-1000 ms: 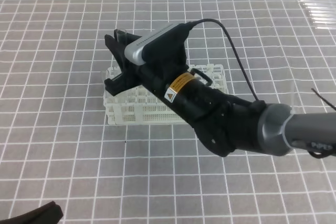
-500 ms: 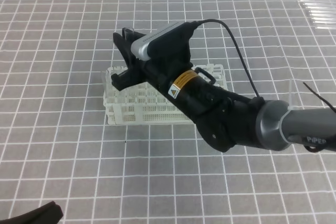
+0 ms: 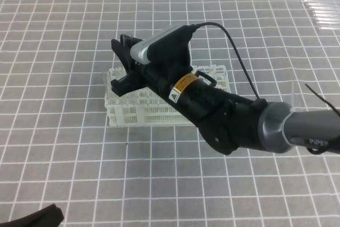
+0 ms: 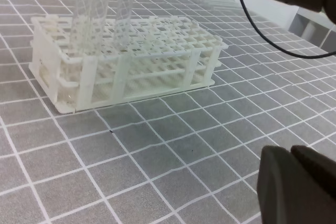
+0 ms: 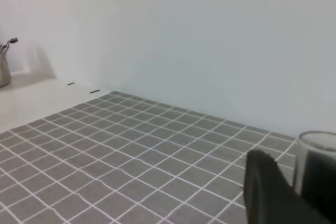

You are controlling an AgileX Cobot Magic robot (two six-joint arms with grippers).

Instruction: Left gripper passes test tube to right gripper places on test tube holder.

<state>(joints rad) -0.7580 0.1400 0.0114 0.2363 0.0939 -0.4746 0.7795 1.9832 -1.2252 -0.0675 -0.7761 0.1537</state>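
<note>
Your right end effector (image 3: 120, 63) is pinching the test tube (image 4: 88, 11) upright, its lower end dipping into the test tube holder (image 3: 207, 73) directly below; your left end effector (image 4: 294, 184) is sitting closed, empty, farther away.

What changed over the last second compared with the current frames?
The right gripper shifted a little right and away over the test tube holder, then eased slightly back left; its arm swung with it. It stays closed on the test tube, nothing released. The holder has not moved, and the left gripper stays shut at the lower left edge.
</note>
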